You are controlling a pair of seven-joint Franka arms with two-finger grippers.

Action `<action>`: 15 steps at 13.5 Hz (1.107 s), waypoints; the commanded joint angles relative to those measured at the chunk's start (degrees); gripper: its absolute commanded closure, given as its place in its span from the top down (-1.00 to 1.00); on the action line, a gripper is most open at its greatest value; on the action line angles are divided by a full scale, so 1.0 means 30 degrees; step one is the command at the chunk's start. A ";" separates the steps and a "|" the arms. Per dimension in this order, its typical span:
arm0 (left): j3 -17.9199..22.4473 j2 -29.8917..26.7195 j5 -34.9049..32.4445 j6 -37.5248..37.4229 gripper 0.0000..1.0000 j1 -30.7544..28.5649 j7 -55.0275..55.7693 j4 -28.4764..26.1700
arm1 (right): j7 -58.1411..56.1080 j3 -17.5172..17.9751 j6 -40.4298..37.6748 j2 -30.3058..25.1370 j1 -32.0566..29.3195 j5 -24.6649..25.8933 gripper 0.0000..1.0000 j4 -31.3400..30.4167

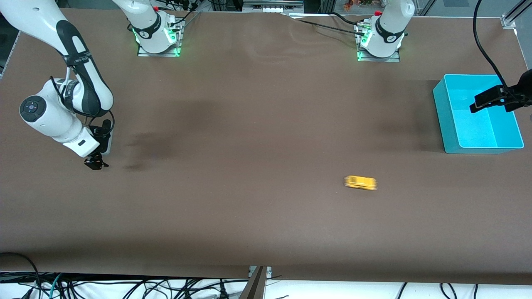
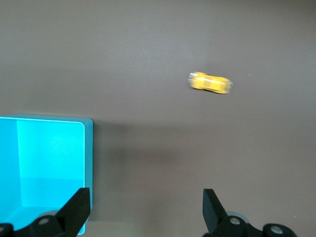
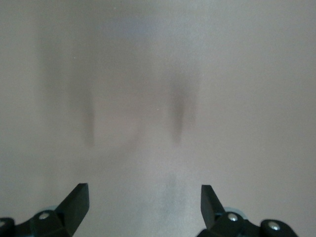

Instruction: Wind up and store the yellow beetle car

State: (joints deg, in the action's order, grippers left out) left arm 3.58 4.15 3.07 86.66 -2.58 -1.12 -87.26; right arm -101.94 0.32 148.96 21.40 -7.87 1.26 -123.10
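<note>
The yellow beetle car [image 1: 360,182] is rolling blurred on the table [image 1: 249,124], nearer the camera than the blue bin [image 1: 444,124], awaiting pickup, while the left gripper [image 2: 147,210] over the bin and the right gripper [image 3: 144,205] are both hanging empty, fingers spread.

My right pincer [image 1: 96,162] hangs low over the worktop [image 1: 249,145] at the right arm's end, fingers wide apart. My left pincer [image 1: 488,101] is up at the left arm's end, fingers [image 2: 76,210] spread too, nothing held.
</note>
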 commanded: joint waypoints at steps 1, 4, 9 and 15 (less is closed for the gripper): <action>-0.0051 0.0198 -0.0055 -0.0234 1.00 0.0069 0.0139 0.0405 | 0.0114 0.0188 -0.0494 -0.0308 -0.0102 -0.0156 0.99 0.0076; -0.0080 0.0315 -0.0055 -0.0234 1.00 0.0127 0.0080 0.0405 | 0.0143 0.0188 -0.0523 -0.0308 -0.0102 -0.0156 0.99 0.0047; -0.0139 0.0492 -0.0055 -0.0117 1.00 0.0304 0.0023 0.0405 | 0.0144 0.0217 -0.0523 -0.0308 -0.0102 -0.0156 0.99 0.0076; -0.0110 0.0608 0.0092 -0.0029 1.00 0.0304 -0.0094 0.0434 | 0.0202 0.0246 -0.0816 -0.0278 -0.0072 -0.0186 0.99 0.0456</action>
State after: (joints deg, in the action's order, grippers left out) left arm 3.04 5.26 3.11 86.65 -2.03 -1.12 -87.26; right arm -101.76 0.55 148.58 21.40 -7.87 1.23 -122.62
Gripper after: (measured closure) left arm 0.000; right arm 0.000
